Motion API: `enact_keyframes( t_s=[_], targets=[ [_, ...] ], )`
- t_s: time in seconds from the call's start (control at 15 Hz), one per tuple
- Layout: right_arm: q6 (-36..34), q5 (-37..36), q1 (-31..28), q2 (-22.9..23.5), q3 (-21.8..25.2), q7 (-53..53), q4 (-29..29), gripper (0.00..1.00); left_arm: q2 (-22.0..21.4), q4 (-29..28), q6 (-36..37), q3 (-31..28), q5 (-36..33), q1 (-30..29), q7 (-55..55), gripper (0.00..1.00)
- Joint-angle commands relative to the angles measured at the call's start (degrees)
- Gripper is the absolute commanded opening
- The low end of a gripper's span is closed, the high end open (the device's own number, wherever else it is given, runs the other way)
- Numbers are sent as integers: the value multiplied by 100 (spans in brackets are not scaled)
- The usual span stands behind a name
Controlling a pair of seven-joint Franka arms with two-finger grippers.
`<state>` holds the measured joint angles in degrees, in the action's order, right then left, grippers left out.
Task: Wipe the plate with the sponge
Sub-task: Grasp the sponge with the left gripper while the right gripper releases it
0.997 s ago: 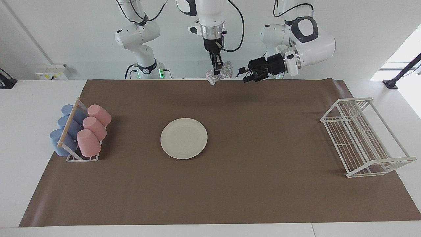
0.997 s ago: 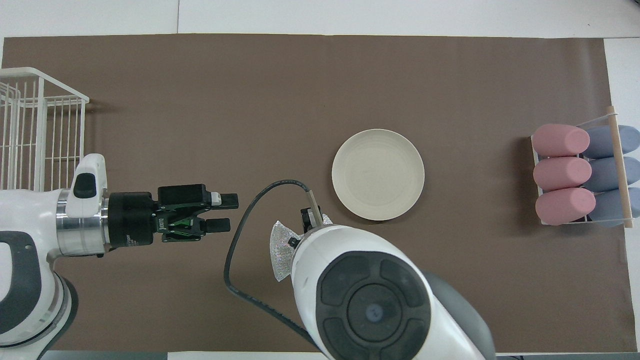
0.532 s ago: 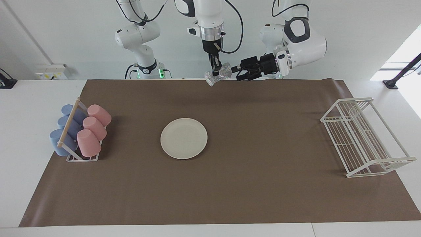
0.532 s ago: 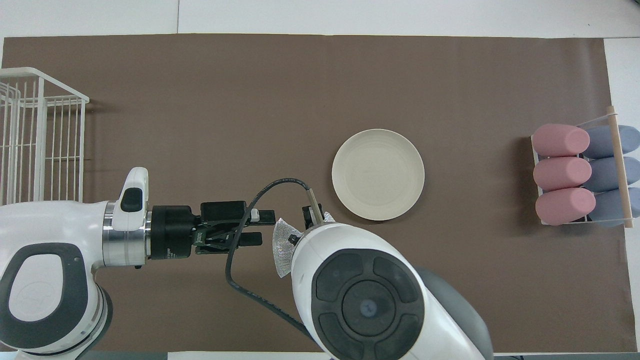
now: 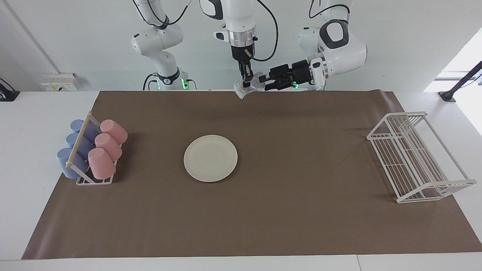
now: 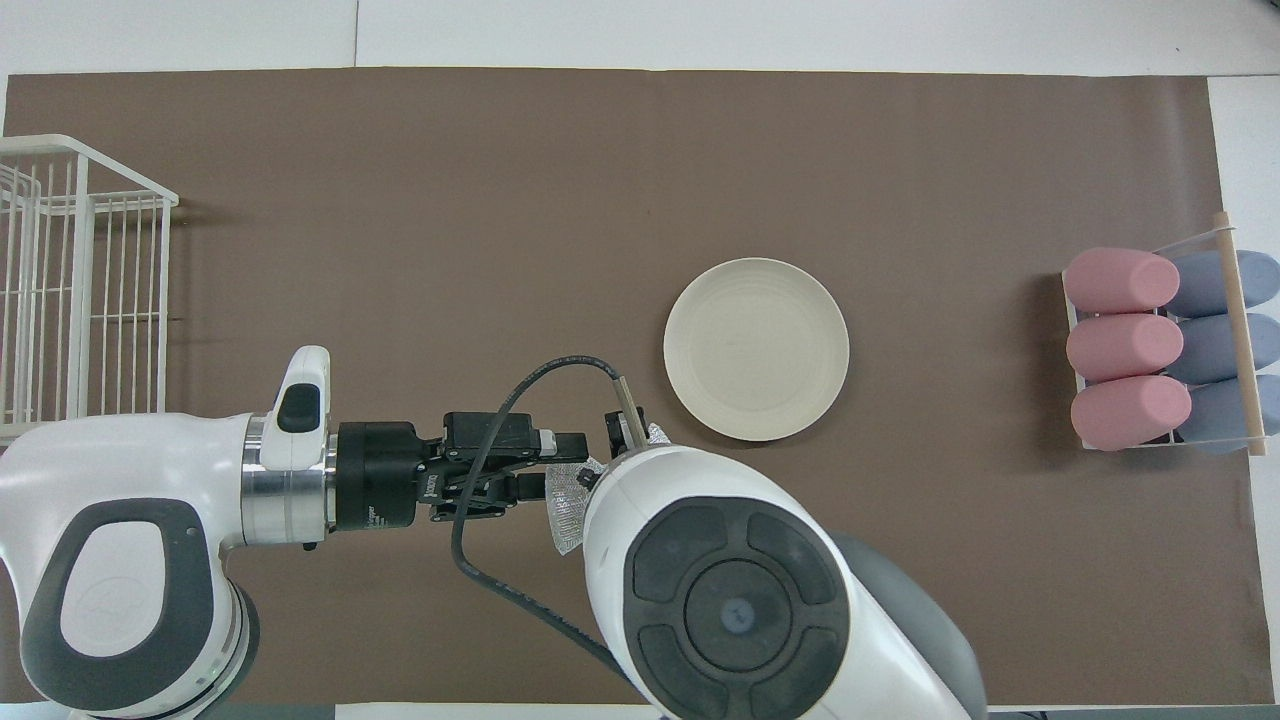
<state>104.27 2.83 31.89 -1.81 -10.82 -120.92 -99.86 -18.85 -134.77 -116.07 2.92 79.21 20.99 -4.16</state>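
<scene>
Sponge hangs clamped in right gripper; left gripper closes around its end, grip unclear.

Both views are bright and evenly lit, sharp from edge to edge. Strong daylight glares white at the facing view's right edge. Soft, faint shadows lie on the brown mat beside the wire rack and cups.
</scene>
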Motion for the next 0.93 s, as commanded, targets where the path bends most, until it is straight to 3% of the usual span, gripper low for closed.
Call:
enact_keyframes(
  t_s=[0.0,0.53,0.6,0.66,0.73,0.8,0.86],
  targets=[
    [40,-133,-51,22,-34,-19,36,0,-154,-146,-83,-54,77,98,-76,0],
    [5,-116,-69,-21,-16,77,28,0,-180,-190,85,-72,77,36,-129,0],
    [-30,-116,-78,-39,-8,277,28,11,-180,-190,85,-72,77,36,-129,0],
    [-134,-116,-78,-74,1,584,19,44,-180,-190,93,-81,77,36,-137,0],
    [-170,-116,-95,-100,19,752,-7,91,-180,-190,93,-81,77,36,-146,0],
    [-179,-125,-156,-144,28,928,-42,100,-180,-190,128,-81,77,10,-164,0],
    [-188,-125,-287,-214,19,1173,-60,100,-180,-190,146,-81,68,-51,-173,0]
  ],
)
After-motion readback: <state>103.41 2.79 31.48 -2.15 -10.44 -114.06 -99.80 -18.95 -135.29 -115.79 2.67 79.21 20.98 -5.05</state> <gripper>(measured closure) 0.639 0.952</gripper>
